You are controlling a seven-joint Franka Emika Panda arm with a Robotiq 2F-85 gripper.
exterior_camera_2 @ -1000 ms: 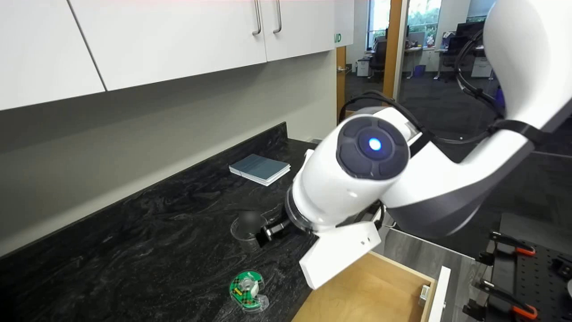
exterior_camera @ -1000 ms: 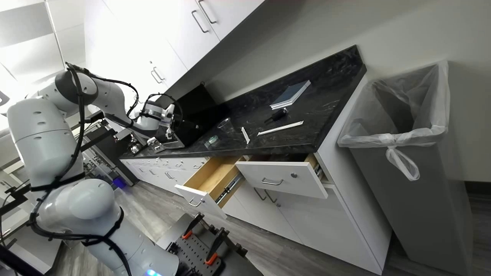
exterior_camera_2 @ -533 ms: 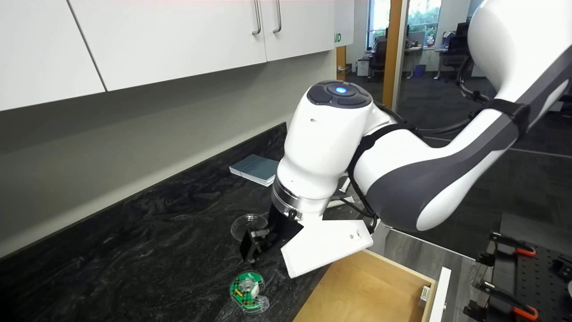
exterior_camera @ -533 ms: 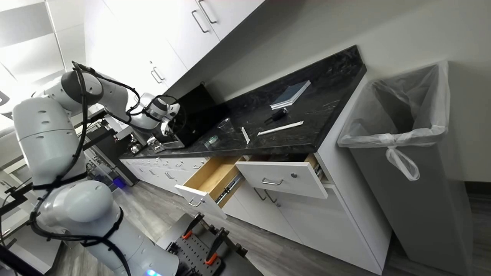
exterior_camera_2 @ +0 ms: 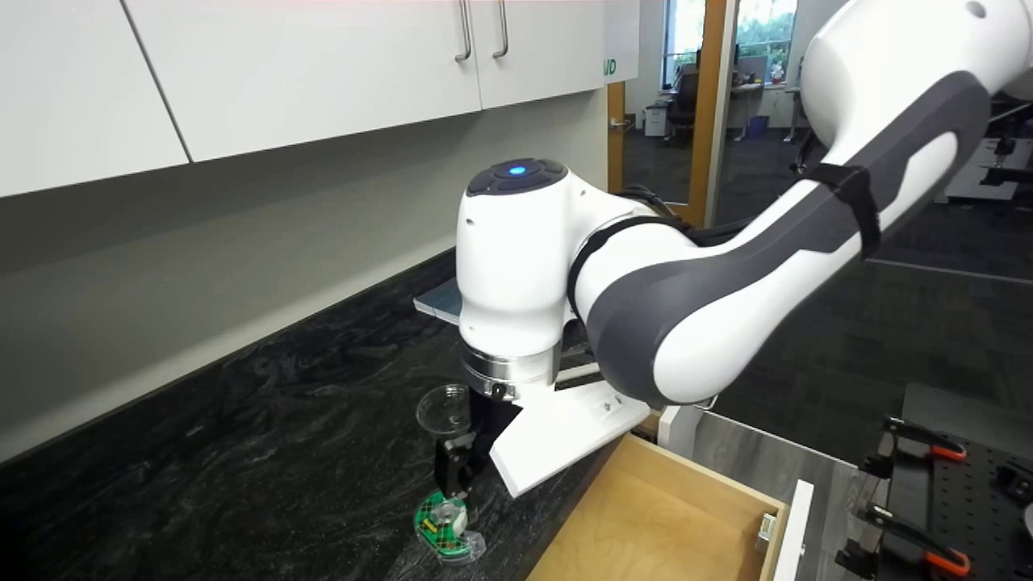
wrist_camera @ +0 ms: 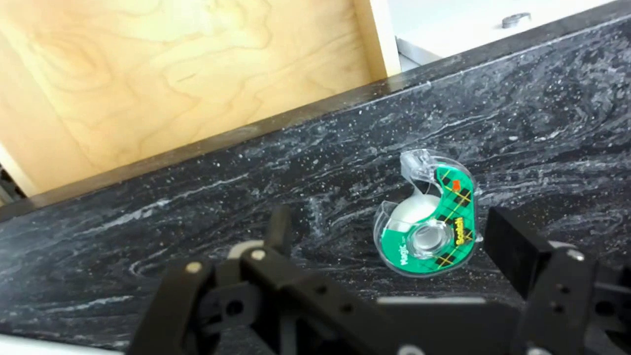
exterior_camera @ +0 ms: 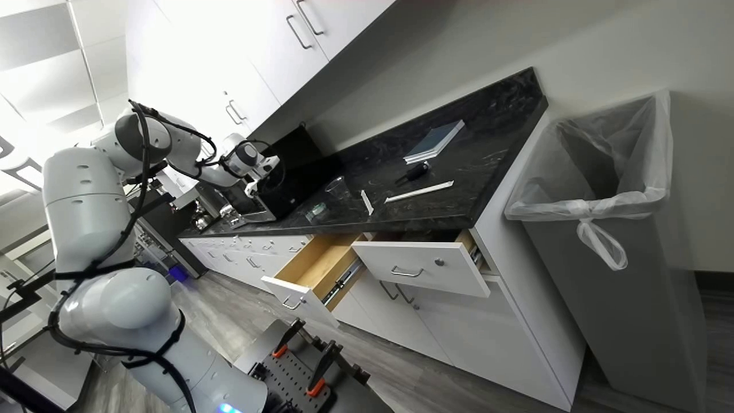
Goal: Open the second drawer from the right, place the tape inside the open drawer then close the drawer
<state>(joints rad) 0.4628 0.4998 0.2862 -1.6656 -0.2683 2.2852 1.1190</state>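
The tape, a green and clear dispenser, lies flat on the dark counter in the wrist view [wrist_camera: 456, 231] and in both exterior views [exterior_camera: 316, 212] [exterior_camera_2: 440, 532]. My gripper [wrist_camera: 392, 227] is open and empty above it, pointing down. In the wrist view the tape appears between the fingers, closer to the right one. The gripper also shows in an exterior view [exterior_camera_2: 453, 476], its tip just behind the tape. The second drawer from the right is pulled open, its tan inside bare in both exterior views [exterior_camera: 321, 261] [exterior_camera_2: 646, 524] and in the wrist view [wrist_camera: 197, 64].
A wider white drawer [exterior_camera: 421, 267] beside it is partly open. A clear cup [exterior_camera_2: 444, 409], a notebook stack [exterior_camera: 434, 141], a black marker [exterior_camera: 414, 172] and white strips [exterior_camera: 418, 192] lie on the counter. Upper cabinets [exterior_camera_2: 323, 73] overhang; a bin [exterior_camera: 619, 275] stands at the end.
The arm has shifted a little above the counter, and the wrist has turned from slanted to pointing straight down. The gripper has come down close to the tape. The tape and drawers have not moved.
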